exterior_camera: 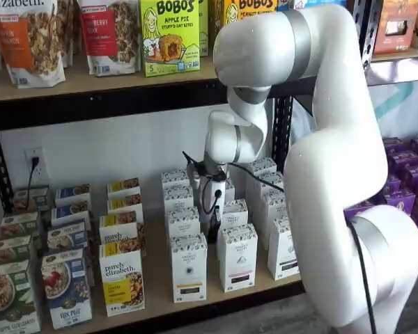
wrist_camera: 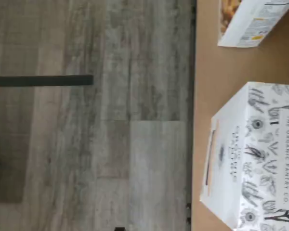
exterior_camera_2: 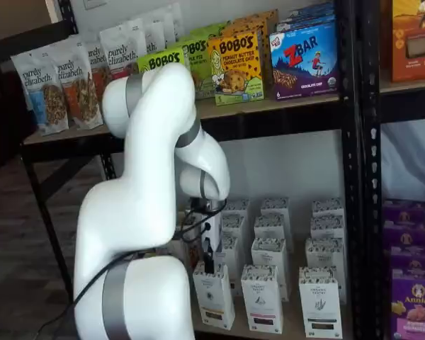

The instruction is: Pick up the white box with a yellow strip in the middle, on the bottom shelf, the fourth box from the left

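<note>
The white box (exterior_camera: 189,268) stands at the front of the bottom shelf (exterior_camera: 157,304), just right of a yellow-label "purely elizabeth" box (exterior_camera: 122,280). In both shelf views it is the leftmost front white carton (exterior_camera_2: 214,294). The wrist view shows its patterned top and the yellowish strip on its front (wrist_camera: 250,154), close to the edge of the shelf board (wrist_camera: 216,96). My gripper (exterior_camera: 214,228) hangs on its white body just above and behind this box, black fingers pointing down (exterior_camera_2: 207,261). They show as one dark shape with no box in them.
More white cartons (exterior_camera: 237,257) stand in rows to the right and behind. Granola boxes (exterior_camera: 66,287) fill the shelf's left part. Purple boxes (exterior_camera_2: 411,297) sit far right beyond the black rack post (exterior_camera_2: 354,142). A snack box (wrist_camera: 250,21) lies near the target. Grey plank floor (wrist_camera: 86,144) lies below.
</note>
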You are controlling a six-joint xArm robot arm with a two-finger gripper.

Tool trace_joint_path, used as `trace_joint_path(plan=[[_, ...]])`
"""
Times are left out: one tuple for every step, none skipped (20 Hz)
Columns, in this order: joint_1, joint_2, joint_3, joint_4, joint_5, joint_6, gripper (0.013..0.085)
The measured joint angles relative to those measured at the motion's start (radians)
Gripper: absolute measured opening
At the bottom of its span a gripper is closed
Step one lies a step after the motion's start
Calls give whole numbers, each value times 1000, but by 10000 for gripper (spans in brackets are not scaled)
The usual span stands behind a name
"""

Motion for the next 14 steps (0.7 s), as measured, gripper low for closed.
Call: trace_joint_path(plan=[[2,6,0,12,-18,-10,850],[5,13,-1,26,-35,-21,850],[7,18,-4,38,-47,-29,850],[10,28,-8,50,-63,-38,850],[12,35,-13,60,-74,-44,850],[14,42,-17,70,-85,-53,850],[16,50,-25,78,-90,-58,850],[17,59,-34,79,-92,-57,850],[18,68,-44,76,-91,-54,850],[18,77,-55,71,-89,-48,850],[19,87,-67,66,-86,-43,850],[19,96,-79,58,-81,-36,850],[18,104,-91,50,-75,-29,850],[17,113,-103,42,-67,-22,850]])
